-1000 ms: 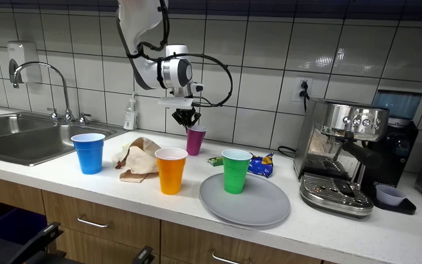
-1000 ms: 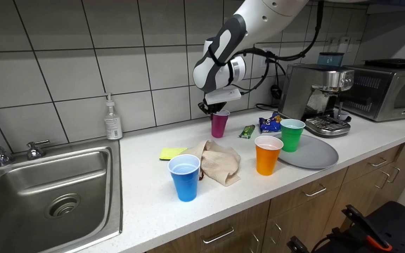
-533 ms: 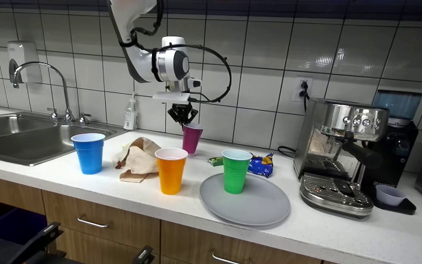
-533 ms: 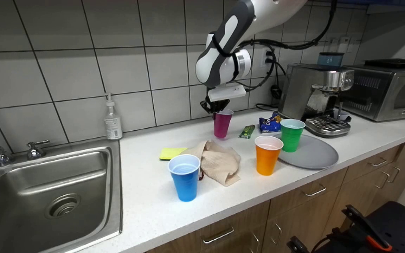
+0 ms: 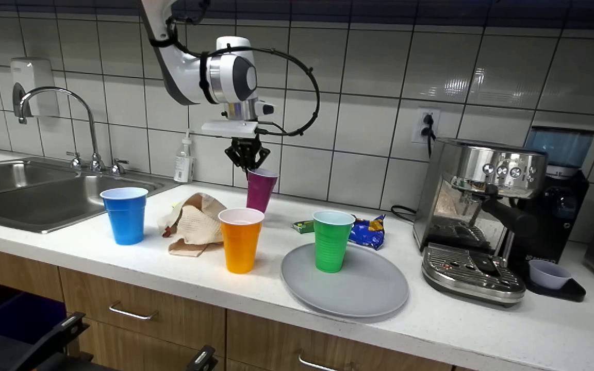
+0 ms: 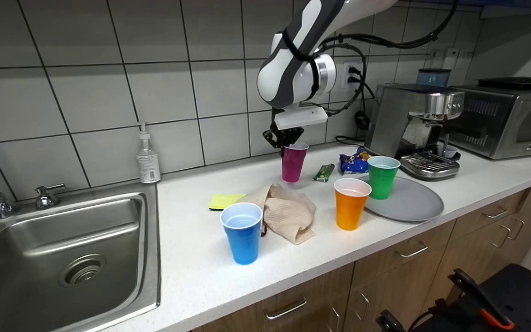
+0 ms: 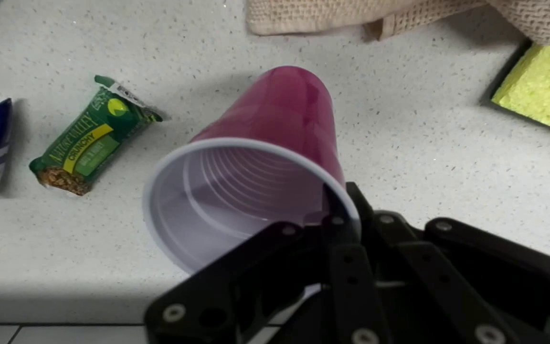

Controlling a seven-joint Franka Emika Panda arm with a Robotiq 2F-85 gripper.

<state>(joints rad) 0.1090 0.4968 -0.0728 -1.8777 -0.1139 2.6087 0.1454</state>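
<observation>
The gripper (image 7: 345, 208) pinches the purple cup (image 7: 287, 112), jaws clamped on its rim; the cup's long axis slants below them, base toward the cloth (image 6: 288, 214).

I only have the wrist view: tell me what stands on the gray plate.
Observer: A green cup stands on the gray plate.
Operator: Give me another cup outside my picture.
Observer: A blue cup stands between the sink and the beige cloth.
Operator: One more, then.
Observer: An orange cup stands nearer the front edge of the counter than the maroon cup that the tool grips by its rim.
</observation>
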